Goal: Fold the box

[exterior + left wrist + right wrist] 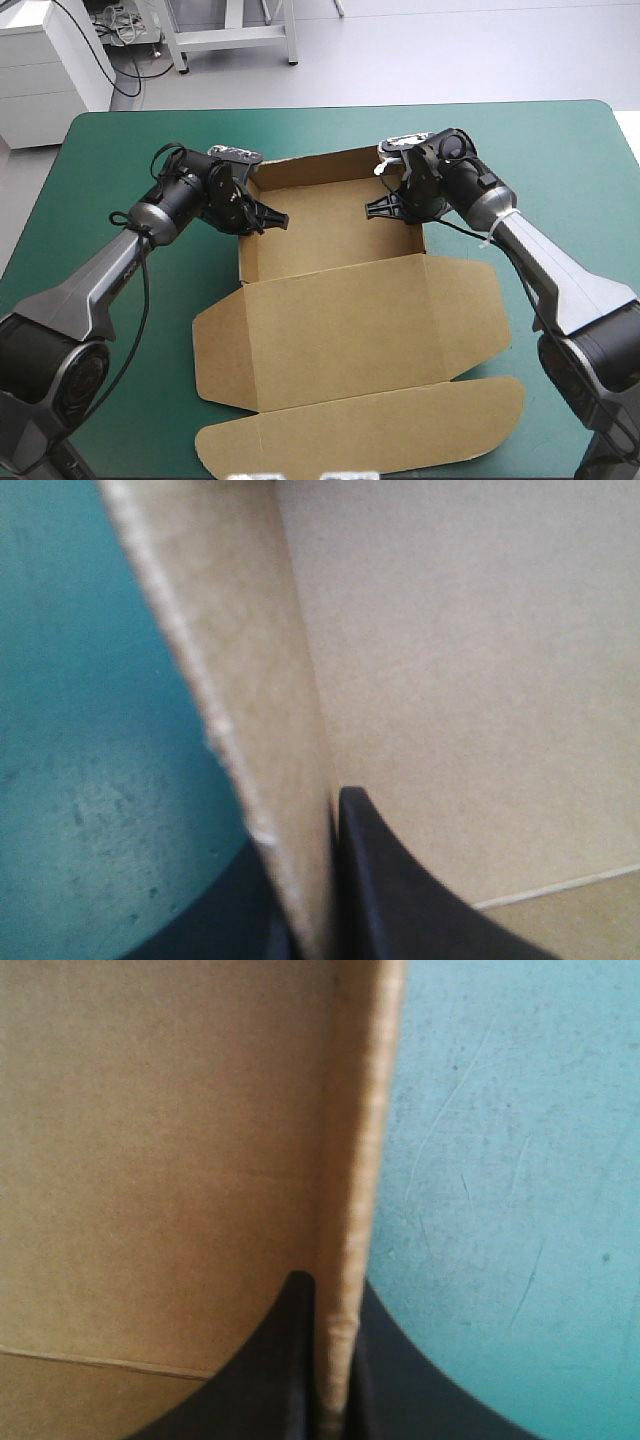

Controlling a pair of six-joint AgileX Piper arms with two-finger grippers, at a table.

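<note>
Pinching left gripper: clamped on the left wall of the box, one finger inside, one outside
Box: mid-table on the teal-green cover, walls up, lid flat toward the near edge
Right gripper: same deal, squeezing the right wall

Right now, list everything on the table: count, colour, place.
box: one, brown, mid-table; an open tray with raised walls on the far side, the lid and its flaps flat toward the near edge.
table cover: one, teal-green, under the box and showing all around it.
left gripper: one, black fingers, all but shut on the box's left wall, one finger inside and one outside.
right gripper: one, black fingers, all but shut on the box's right wall, one finger on each side.
</note>
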